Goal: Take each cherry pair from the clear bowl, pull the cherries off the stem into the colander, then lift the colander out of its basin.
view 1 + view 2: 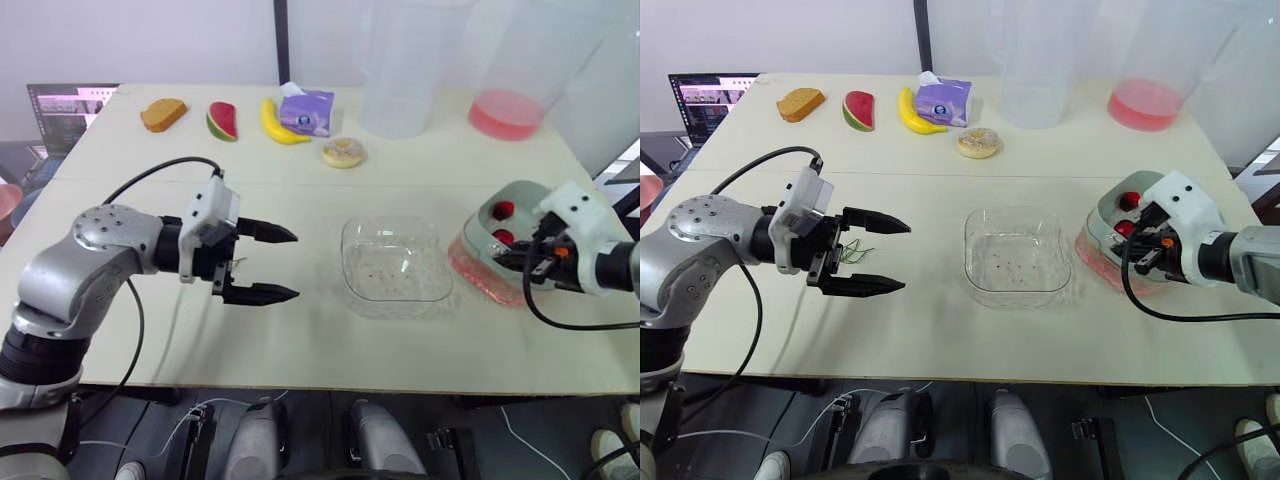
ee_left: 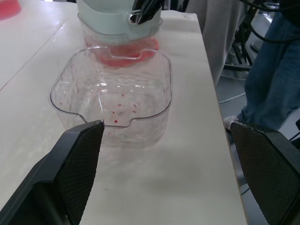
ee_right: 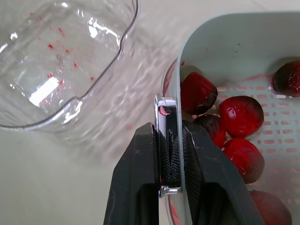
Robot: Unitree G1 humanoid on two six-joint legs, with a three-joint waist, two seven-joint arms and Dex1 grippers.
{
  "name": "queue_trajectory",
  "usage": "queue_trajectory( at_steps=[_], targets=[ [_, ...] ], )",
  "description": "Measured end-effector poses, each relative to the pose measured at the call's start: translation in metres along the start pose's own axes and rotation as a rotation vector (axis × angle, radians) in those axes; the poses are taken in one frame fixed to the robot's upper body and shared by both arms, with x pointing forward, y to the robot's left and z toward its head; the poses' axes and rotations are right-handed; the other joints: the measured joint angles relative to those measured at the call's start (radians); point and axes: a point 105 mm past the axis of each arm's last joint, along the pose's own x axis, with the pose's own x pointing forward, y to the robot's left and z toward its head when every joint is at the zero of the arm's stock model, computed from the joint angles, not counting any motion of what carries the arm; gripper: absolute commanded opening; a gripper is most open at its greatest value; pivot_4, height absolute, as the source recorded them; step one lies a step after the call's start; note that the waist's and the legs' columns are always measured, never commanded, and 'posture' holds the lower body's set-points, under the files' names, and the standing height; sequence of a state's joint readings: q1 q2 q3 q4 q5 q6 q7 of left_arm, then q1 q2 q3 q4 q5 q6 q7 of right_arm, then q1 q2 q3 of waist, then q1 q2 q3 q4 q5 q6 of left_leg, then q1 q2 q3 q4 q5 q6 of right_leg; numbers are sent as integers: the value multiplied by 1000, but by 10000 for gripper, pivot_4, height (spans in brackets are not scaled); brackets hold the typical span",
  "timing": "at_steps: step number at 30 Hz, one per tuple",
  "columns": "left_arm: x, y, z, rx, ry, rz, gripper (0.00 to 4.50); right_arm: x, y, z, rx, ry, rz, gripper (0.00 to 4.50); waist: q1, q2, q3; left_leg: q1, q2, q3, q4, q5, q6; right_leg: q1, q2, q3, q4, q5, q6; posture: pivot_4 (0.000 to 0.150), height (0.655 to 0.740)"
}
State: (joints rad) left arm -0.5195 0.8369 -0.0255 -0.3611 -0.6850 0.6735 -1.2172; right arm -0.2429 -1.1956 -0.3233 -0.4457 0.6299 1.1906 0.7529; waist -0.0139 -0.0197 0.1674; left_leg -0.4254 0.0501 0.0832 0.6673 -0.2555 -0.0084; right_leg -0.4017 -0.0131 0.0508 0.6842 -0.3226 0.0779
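At the far left corner a laptop [image 1: 70, 105] stands open off the edge of the pale table [image 1: 300, 340]. Along the table's back edge runs a row of play food: a bread slice [image 1: 163, 114], a watermelon wedge [image 1: 222, 121], a banana [image 1: 278, 122], a purple tissue pack [image 1: 306, 110], and a donut [image 1: 343, 152] set a little nearer. In front of these the left gripper [image 1: 296, 264] hangs over the table with its two black fingers spread wide and nothing between them, pointing toward the middle. A few thin green stems [image 1: 855, 252] show close to the base of those fingers; I cannot tell whether they lie on the table. In the middle sits the clear bowl [image 1: 395, 270], upright, with no cherries in it, only red specks on its bottom. Behind it stands a tall clear container [image 1: 405, 70], and further right another container [image 1: 510, 110] holding pink liquid. Just beside the bowl on the right, the pale colander [image 1: 520, 195] sits inside its basin [image 1: 470, 265], which has pinkish water in it. Several dark red cherries [image 3: 241, 115] lie on the colander's slotted floor. The right gripper [image 3: 171, 140] is pinched tight on the colander's rim, on the side facing the bowl, one finger outside and one inside. Past the table's edge stands a person in blue jeans [image 2: 269, 79].
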Motion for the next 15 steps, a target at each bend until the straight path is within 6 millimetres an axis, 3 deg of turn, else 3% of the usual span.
queue_trajectory(
  at_steps=[9, 15],
  targets=[
    [2, 7, -1, -18, -12, 43, 45000, -4, -12, 42, -70, -114, -36, 1837, -5, 0, 0, 0, 0, 0, 0, 0, 0, -1, 0, 1, 0, 0, 0, 1500, 7400],
    [2, 27, -4, -40, -15, 200, 45000, 13, -14, 63, -128, -136, 8, 1837, -2, 0, 0, -1, 0, 1, 0, 0, 0, -2, -1, 1, 0, 0, 0, 1500, 7400]
  ],
)
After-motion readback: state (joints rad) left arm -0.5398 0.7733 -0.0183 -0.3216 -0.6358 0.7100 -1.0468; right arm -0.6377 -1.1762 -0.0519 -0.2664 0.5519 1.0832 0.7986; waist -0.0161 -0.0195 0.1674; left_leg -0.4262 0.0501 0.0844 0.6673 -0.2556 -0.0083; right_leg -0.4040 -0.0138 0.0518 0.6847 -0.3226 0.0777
